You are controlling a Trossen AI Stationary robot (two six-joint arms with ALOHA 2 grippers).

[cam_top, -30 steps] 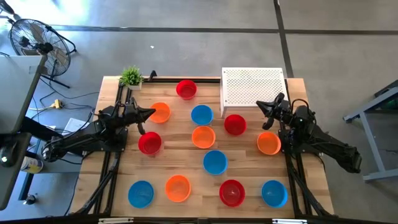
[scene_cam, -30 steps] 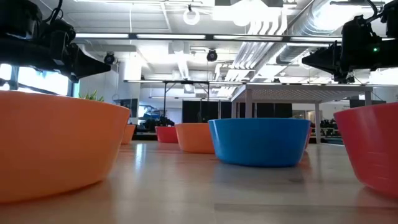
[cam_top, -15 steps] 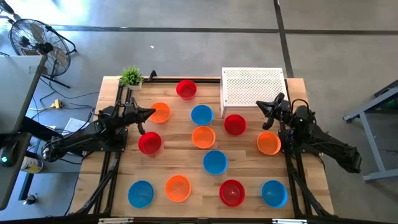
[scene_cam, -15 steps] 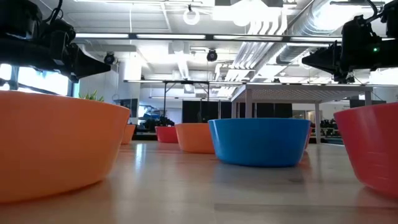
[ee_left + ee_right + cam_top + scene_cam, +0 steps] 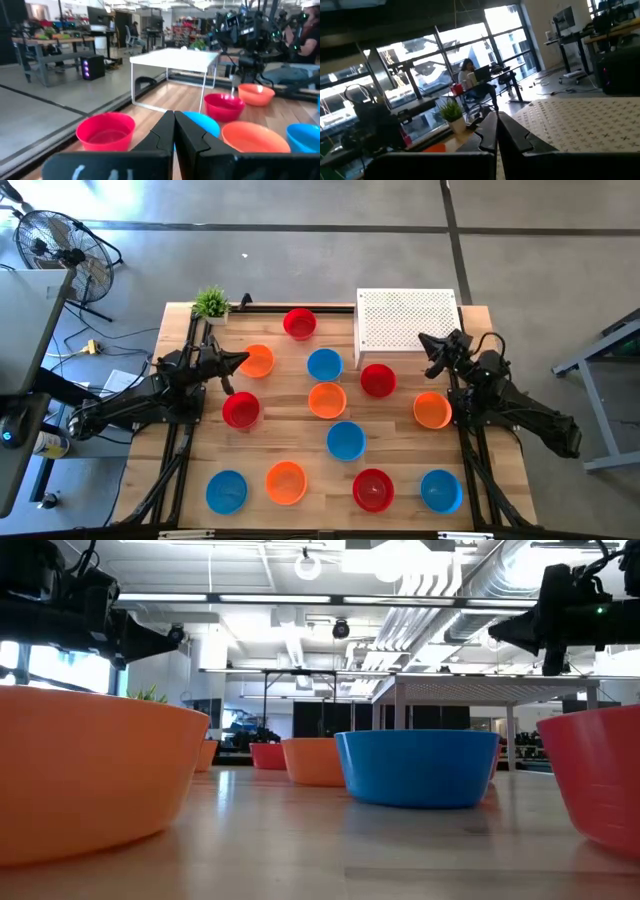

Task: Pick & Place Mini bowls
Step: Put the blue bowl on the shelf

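The left gripper, fingers pressed together and empty, is held just beside the nearest orange bowl; the right gripper, likewise closed, is raised near the red bowl.

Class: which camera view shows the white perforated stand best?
The high view: the white perforated stand shows its whole top at the table's far edge. The left wrist view shows it side-on, the right wrist view only part of its perforated top. In the low view it stands behind the blue bowl.
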